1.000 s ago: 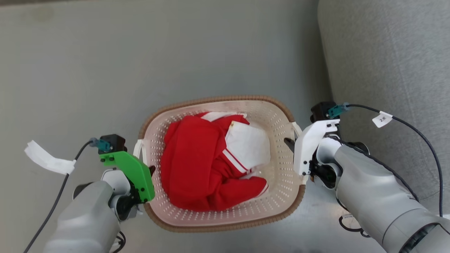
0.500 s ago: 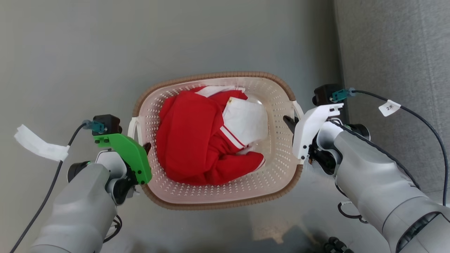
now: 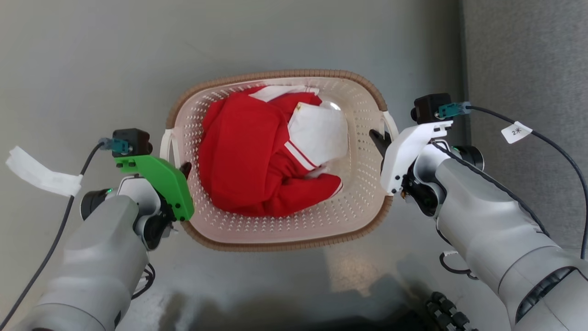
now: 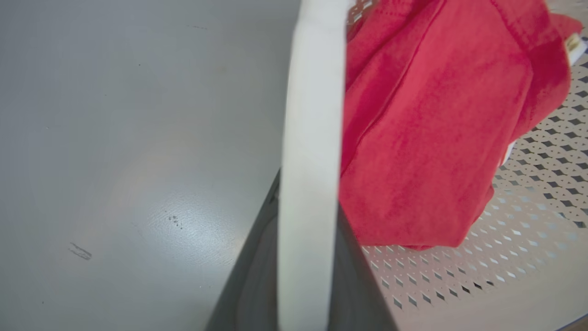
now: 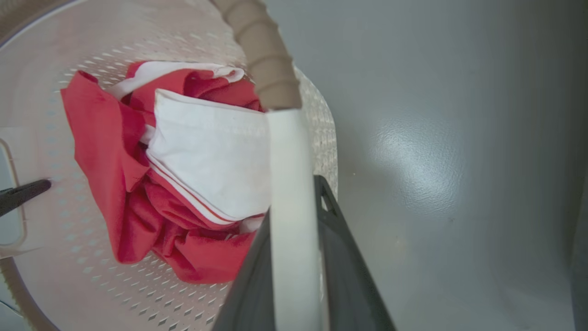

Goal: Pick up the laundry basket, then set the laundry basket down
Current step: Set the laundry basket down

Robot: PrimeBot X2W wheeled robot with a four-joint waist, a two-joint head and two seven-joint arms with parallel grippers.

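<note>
While fingers point(image 4: 250, 285) grip handles point(image 4: 312, 138), cream perforated laundry basket point(image 3: 358, 193) holds red garment point(image 3: 248, 174).

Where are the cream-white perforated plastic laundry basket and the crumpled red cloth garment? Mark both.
laundry basket point(image 3: 275, 73), head view, on its brown woven-look far rim.
red garment point(image 3: 243, 165), head view, on its broad middle fold.

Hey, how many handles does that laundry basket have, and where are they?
2. The left handle is on the laundry basket's left side, gripped by the left end effector; the right handle is on its right side, gripped by the right end effector.
</note>
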